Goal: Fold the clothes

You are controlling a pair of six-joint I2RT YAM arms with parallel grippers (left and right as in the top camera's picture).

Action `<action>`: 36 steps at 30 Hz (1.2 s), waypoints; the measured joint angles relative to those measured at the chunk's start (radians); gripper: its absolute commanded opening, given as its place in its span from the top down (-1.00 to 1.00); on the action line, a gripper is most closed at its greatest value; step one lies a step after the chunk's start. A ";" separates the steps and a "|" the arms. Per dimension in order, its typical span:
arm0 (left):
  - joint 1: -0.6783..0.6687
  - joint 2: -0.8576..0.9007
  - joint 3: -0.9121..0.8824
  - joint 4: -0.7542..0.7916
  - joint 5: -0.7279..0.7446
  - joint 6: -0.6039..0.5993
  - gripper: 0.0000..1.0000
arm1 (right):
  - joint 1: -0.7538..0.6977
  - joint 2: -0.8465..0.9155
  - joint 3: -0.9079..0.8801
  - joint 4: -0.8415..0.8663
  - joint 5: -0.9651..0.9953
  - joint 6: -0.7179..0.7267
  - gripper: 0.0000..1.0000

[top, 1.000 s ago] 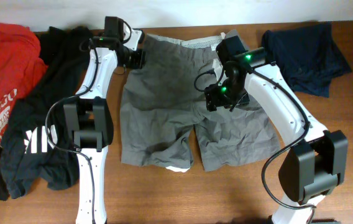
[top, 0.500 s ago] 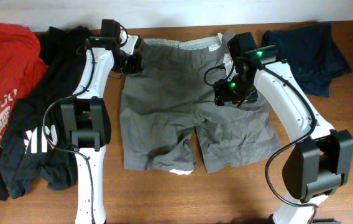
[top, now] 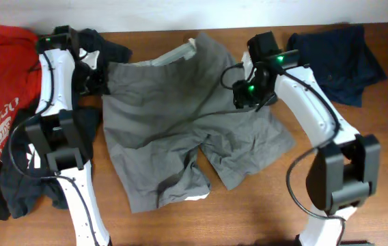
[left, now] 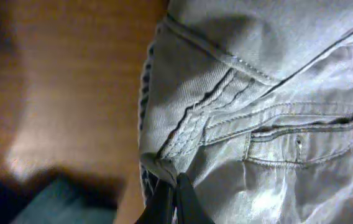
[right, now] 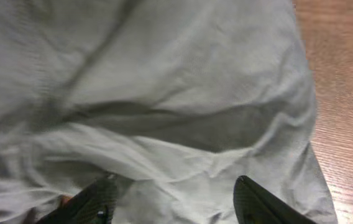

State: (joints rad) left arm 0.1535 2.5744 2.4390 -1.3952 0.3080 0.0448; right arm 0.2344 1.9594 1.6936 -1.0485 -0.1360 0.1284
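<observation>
The grey-khaki shorts [top: 180,130] lie skewed across the middle of the table, legs pointing toward the front. My left gripper [top: 102,80] is shut on the left corner of their waistband, over the black tee's edge. In the left wrist view its fingers [left: 175,200] pinch the seamed band corner of the shorts [left: 270,93]. Over the right hip of the shorts hovers my right gripper [top: 248,96]. In the right wrist view that gripper [right: 176,200] is open, jaws wide apart, with rumpled shorts cloth [right: 164,93] below and between the fingertips.
A red tee [top: 13,68] and a black white-printed tee [top: 37,171] are heaped at the left. A navy garment [top: 337,61] lies at the back right. Bare wood table [top: 248,212] shows along the front edge.
My left gripper has dragged the waistband corner far to the left, swinging the shorts askew. The right gripper stayed over the right hip and its jaws narrowed a little.
</observation>
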 measured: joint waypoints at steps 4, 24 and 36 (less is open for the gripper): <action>-0.001 -0.013 0.000 -0.032 -0.038 0.008 0.56 | 0.000 0.063 0.000 -0.093 -0.022 0.000 0.06; -0.007 -0.116 0.156 -0.077 -0.108 0.027 -0.86 | 0.019 0.072 -0.242 0.032 -0.094 0.022 0.92; -0.009 -0.185 0.169 -0.082 -0.108 0.027 -0.86 | -0.041 0.101 -0.302 0.249 0.002 0.035 0.92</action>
State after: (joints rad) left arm 0.1448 2.3898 2.6080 -1.4773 0.2005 0.0715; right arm 0.1932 2.0602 1.3914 -0.7994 -0.1345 0.1635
